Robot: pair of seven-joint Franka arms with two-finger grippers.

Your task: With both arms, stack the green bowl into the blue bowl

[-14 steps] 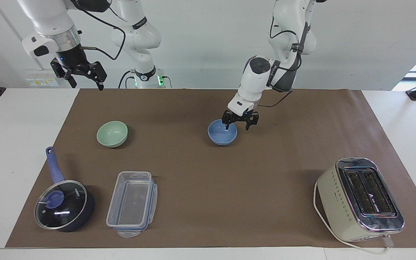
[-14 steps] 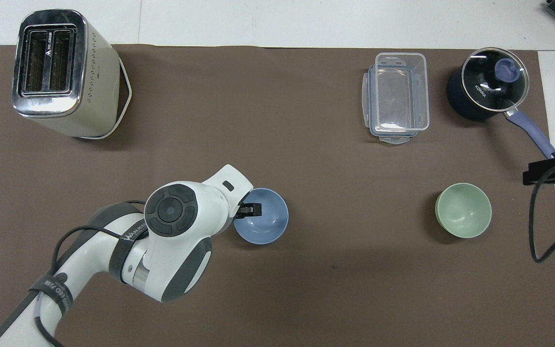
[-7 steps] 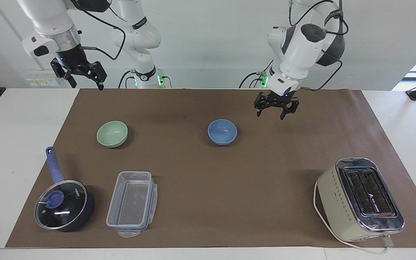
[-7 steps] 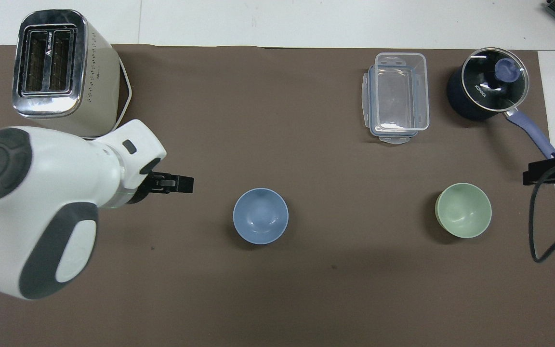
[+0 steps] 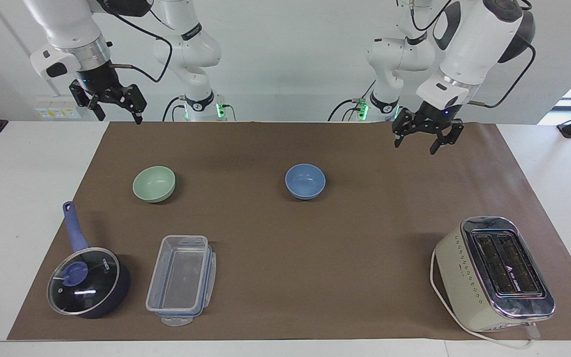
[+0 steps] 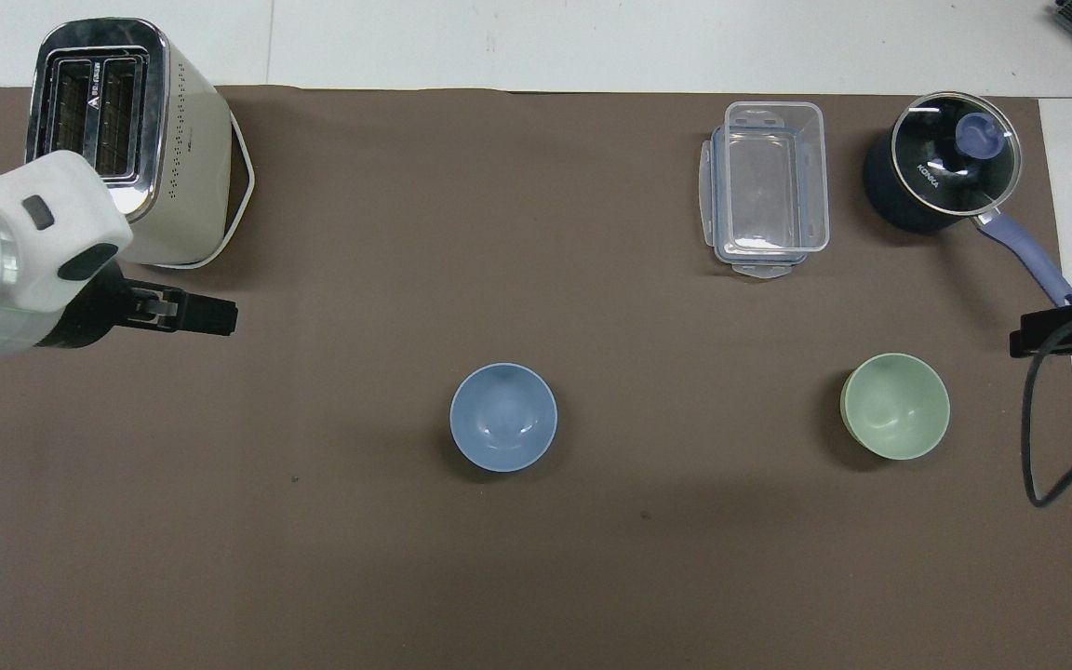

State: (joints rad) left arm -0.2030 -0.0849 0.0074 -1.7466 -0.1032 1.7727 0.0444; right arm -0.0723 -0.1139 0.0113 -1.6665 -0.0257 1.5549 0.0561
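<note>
The pale green bowl (image 5: 154,183) (image 6: 894,419) sits upright and empty on the brown mat, toward the right arm's end. The periwinkle blue bowl (image 5: 305,181) (image 6: 503,417) sits upright and empty near the mat's middle, well apart from the green one. My left gripper (image 5: 415,147) (image 6: 210,316) hangs open and empty in the air over the mat, off toward the left arm's end from the blue bowl. My right gripper (image 5: 120,119) (image 6: 1038,340) waits open and empty, raised over the mat's edge at the right arm's end.
A cream toaster (image 5: 493,272) (image 6: 117,140) stands at the left arm's end, farther from the robots than the bowls. A clear plastic container (image 5: 181,280) (image 6: 769,186) and a dark blue lidded saucepan (image 5: 87,280) (image 6: 941,172) lie farther out than the green bowl.
My left gripper has risen from the blue bowl's rim and swung away toward the left arm's end. The blue bowl stays in place. The right arm has not moved.
</note>
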